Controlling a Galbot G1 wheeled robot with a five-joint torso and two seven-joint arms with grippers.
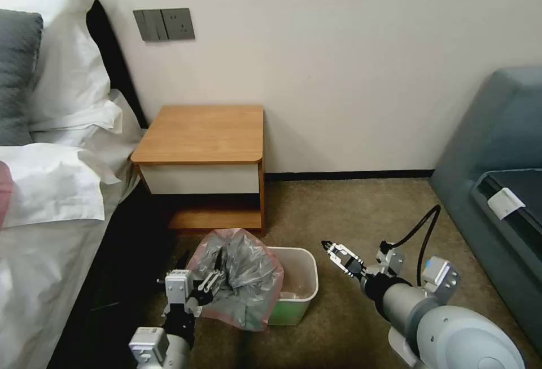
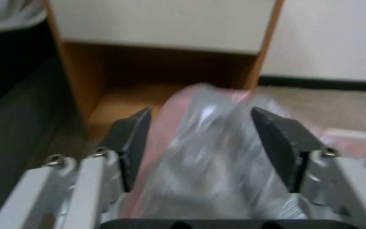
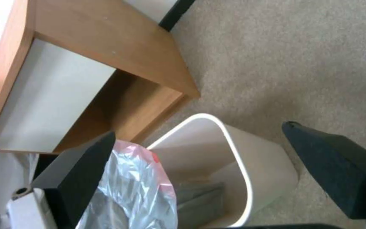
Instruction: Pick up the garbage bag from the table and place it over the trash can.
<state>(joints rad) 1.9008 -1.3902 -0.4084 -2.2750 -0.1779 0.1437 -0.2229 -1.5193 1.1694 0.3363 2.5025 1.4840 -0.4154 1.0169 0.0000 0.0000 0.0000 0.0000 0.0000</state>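
We found the garbage bag (image 1: 240,278) off the table (image 1: 203,134), bunched over the left side of the trash can (image 1: 296,287) on the carpet (image 1: 350,216), its pinkish rim hanging outside the bin. Our left gripper (image 1: 208,281) sat at the bag with fingers partly open, plastic between them. Our right gripper (image 1: 333,253) hovered just right of the can, fingers wide, holding nothing.

Left half of the trash can (image 1: 296,287) behind the bunched, blurred garbage bag (image 1: 240,278).
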